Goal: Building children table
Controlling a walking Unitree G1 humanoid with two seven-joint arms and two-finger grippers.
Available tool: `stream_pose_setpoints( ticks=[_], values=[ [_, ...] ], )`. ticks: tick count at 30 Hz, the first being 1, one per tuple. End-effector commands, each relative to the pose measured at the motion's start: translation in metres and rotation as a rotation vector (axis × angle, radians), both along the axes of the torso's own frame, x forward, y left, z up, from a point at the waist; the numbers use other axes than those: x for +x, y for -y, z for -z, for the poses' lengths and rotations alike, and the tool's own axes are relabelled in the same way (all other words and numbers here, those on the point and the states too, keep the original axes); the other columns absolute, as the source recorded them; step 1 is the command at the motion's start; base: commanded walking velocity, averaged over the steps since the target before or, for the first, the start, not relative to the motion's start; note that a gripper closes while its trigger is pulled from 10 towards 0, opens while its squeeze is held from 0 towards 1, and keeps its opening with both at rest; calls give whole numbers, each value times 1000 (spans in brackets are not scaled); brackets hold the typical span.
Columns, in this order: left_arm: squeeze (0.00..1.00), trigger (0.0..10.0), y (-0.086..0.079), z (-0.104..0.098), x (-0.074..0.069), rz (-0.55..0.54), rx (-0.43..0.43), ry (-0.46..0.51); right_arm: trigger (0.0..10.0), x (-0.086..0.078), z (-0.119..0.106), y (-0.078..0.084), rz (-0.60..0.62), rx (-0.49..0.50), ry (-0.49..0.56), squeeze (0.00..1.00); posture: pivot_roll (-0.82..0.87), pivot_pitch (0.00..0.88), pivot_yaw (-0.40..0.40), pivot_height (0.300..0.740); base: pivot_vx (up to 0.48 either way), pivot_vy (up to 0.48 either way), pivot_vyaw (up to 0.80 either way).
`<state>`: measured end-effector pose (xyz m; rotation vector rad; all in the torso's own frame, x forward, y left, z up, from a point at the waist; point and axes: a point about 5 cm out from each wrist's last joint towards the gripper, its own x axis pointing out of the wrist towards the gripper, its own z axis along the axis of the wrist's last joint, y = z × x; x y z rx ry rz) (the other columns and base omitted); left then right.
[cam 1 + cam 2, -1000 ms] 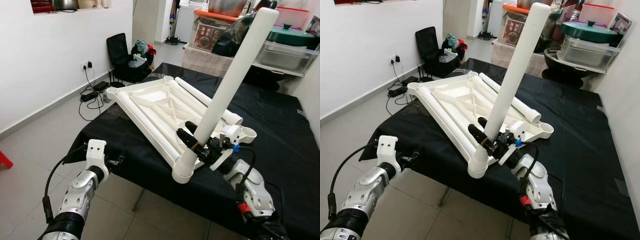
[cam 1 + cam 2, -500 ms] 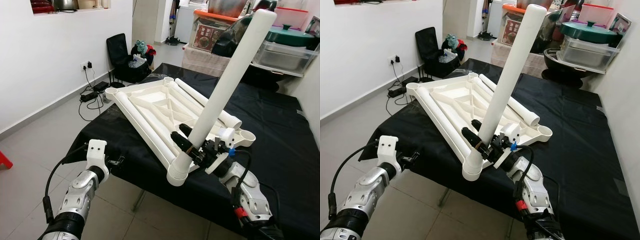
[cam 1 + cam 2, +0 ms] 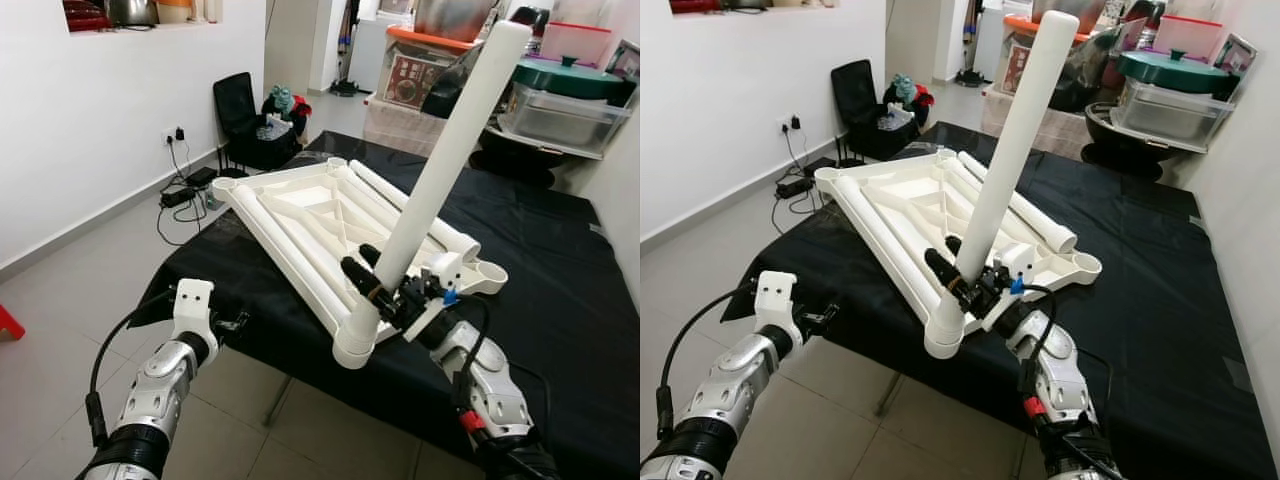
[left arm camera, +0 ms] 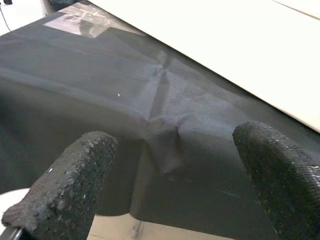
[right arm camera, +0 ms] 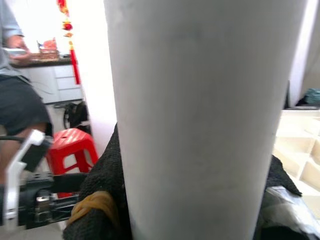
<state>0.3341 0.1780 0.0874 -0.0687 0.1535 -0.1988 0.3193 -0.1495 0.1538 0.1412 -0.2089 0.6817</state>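
An upturned white plastic table top [image 3: 300, 215] lies on the black-covered table [image 3: 560, 300]. A long white leg tube [image 3: 440, 170] rises tilted from its near corner socket [image 3: 352, 345]. My right gripper [image 3: 372, 283] is shut on the tube just above the socket, and the tube fills the space between the fingers [image 5: 100, 180] in the right wrist view. More white tubes [image 3: 415, 210] lie on the table top. My left gripper [image 4: 175, 185] hangs open at the table's front left edge, holding nothing, with black cloth ahead of it.
A black chair [image 3: 240, 105] with bags and toys stands by the wall, with cables and a power strip [image 3: 185, 190] on the floor. Storage boxes [image 3: 560, 90] line the back. A red stool [image 5: 70, 145] and a person [image 5: 20, 95] are on my left.
My right gripper has shifted slightly left with the leg tube, and the table top's near corner has slid left with it. The left arm has not moved.
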Motion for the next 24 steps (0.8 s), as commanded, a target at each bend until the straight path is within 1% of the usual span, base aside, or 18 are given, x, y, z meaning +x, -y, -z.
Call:
stream_pose_setpoints(
  ticks=[1, 2, 3, 4, 5, 7, 9, 12, 13, 15, 16, 18, 19, 20, 21, 24],
  values=[
    [0, 10000, 2, 5, -2, 7, -1, -13, 0, -5, 34, 8, 60, -54, -168, 0, 62, 0, -115, 740, 0, 0, 0],
    [0, 10000, 2, 4, -2, 9, -1, -13, 0, -6, 39, 10, 86, -70, -196, 0, 58, 0, -112, 740, 0, 0, 0],
    [0, 10000, 2, 4, -2, 9, -1, -13, 0, -6, 39, 10, 86, -70, -196, 0, 58, 0, -112, 740, 0, 0, 0],
    [0, 10000, 2, 4, -2, 10, 0, -14, 0, -6, 44, 13, 137, -81, -227, 0, 57, 0, -112, 740, 0, 0, 0],
    [0, 10000, 2, 4, -2, 10, 0, -14, 0, -6, 44, 13, 137, -81, -227, 0, 57, 0, -112, 740, 0, 0, 0],
    [0, 10000, 2, 4, -2, 11, 0, -15, 0, -5, 50, 22, 252, -114, -256, 0, 55, 0, -109, 740, 0, 0, 0],
    [0, 10000, 1, 5, -2, 10, 1, -16, 0, -5, 53, 27, 334, -151, -264, 0, 52, 0, -108, 740, 0, 0, 0],
    [0, 10000, 1, 5, -2, 10, 1, -16, 0, -5, 53, 27, 334, -151, -264, 0, 52, 0, -108, 740, 0, 0, 0],
    [0, 10000, 1, 5, -2, 9, 1, -17, 0, -5, 55, 30, 379, -176, -272, 0, 52, 0, -108, 740, 0, 0, 0],
    [0, 10000, 1, 5, -2, 9, 1, -17, 0, -5, 55, 30, 379, -176, -272, 0, 52, 0, -108, 740, 0, 0, 0],
    [0, 10000, 1, 5, -2, 8, 2, -18, 0, -5, 61, 37, 494, -209, -318, 0, 52, 0, -107, 740, 0, 0, 0],
    [0, 10000, 1, 5, -2, 8, 2, -18, 0, -5, 61, 37, 494, -209, -318, 0, 52, 0, -107, 740, 0, 0, 0],
    [0, 10000, 2, 6, -2, 7, 2, -19, 0, -5, 66, 47, 634, -217, -370, 0, 48, 0, -108, 740, 0, 0, 0],
    [0, 10000, 2, 6, -2, 7, 2, -19, 0, -5, 66, 47, 634, -217, -370, 0, 48, 0, -108, 740, 0, 0, 0],
    [0, 10000, 2, 6, -2, 6, 3, -20, 0, -5, 70, 54, 753, -204, -420, 0, 47, 0, -107, 740, 0, 0, 0],
    [0, 10000, 2, 6, -2, 6, 3, -20, 0, -5, 70, 54, 753, -204, -420, 0, 47, 0, -107, 740, 0, 0, 0]
  ],
)
